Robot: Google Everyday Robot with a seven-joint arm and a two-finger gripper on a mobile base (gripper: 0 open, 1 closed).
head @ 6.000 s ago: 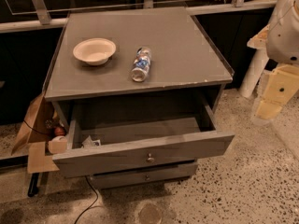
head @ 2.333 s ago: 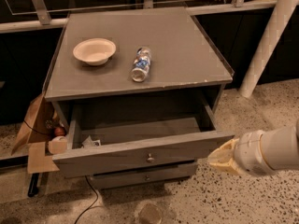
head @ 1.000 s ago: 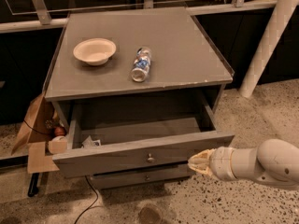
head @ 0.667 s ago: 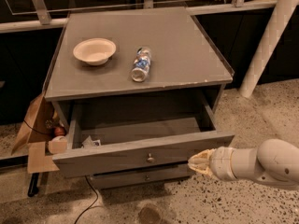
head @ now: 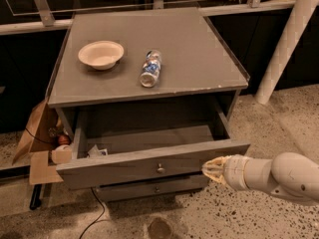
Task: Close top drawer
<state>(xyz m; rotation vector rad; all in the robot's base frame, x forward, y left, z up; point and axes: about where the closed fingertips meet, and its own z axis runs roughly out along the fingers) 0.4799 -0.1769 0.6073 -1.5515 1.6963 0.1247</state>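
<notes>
The top drawer (head: 124, 166) of the grey cabinet is pulled out wide, its flat front panel facing me with a small round metal knob (head: 160, 169) at its centre. A small crumpled white item (head: 96, 152) lies inside at the left. My gripper (head: 208, 169) comes in from the right on a white arm and its tip is at the right part of the drawer front, touching or nearly touching the panel, right of the knob.
On the cabinet top (head: 199, 59) stand a white bowl (head: 100, 54) and a lying drink can (head: 150, 68). A lower drawer (head: 154, 188) sits below, slightly out. A cardboard box (head: 42, 138) is at the left, a white pole (head: 284, 49) at the right, a cable (head: 94, 213) on the floor.
The arm came down from the upper right and moved left along the drawer front. Over the last second it has moved slowly. The drawer stays open.
</notes>
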